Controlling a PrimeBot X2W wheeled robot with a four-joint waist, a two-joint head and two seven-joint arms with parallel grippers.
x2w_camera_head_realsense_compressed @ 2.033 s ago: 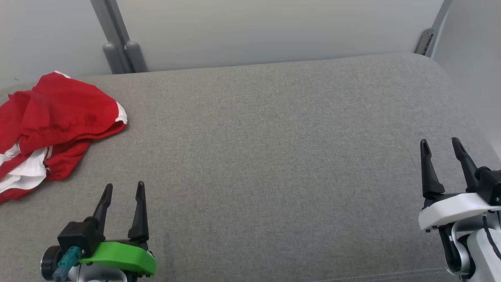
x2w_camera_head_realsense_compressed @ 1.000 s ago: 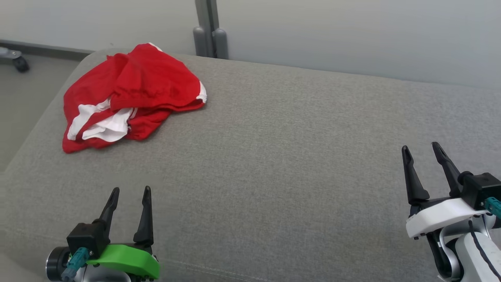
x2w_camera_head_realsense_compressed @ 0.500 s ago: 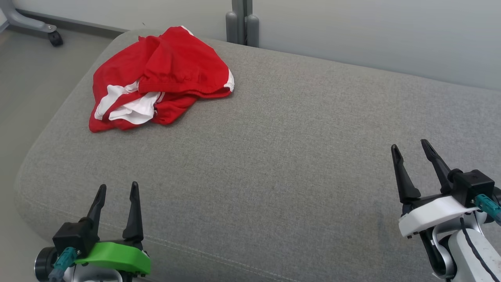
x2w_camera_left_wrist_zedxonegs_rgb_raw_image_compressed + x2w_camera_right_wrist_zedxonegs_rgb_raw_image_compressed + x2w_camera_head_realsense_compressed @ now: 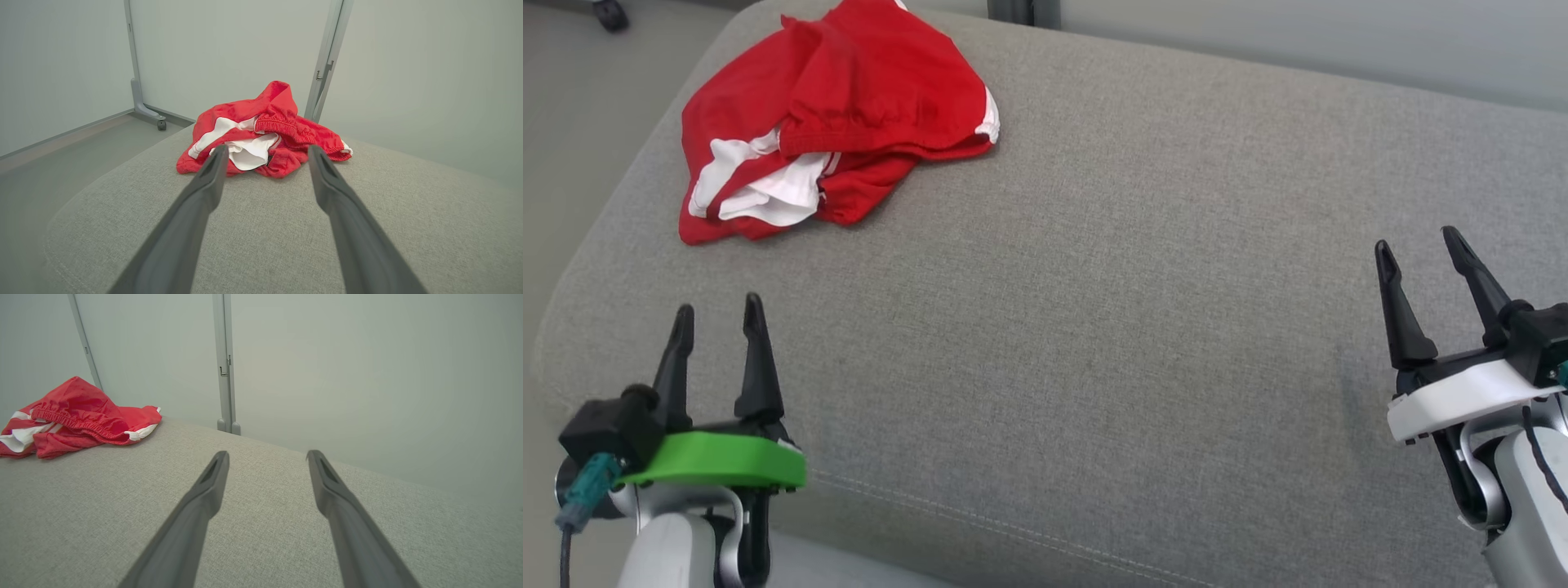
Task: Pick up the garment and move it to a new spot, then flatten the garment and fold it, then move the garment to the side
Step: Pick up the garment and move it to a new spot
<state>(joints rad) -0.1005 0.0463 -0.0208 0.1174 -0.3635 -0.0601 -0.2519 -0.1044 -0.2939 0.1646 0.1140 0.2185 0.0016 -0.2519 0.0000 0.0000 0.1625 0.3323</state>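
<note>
Jaws: both pairs standing wide apart, gripping nothing | grippers: two, left gripper hovering at 8 o'clock, right gripper at 4 o'clock | garment: one red-and-white garment lying crumpled at 11 o'clock on grey cushion

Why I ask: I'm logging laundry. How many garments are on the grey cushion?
1: the red-and-white shorts, crumpled at the grey cushion's far left corner, ahead of the left gripper. Their folds could hide another piece.
</note>
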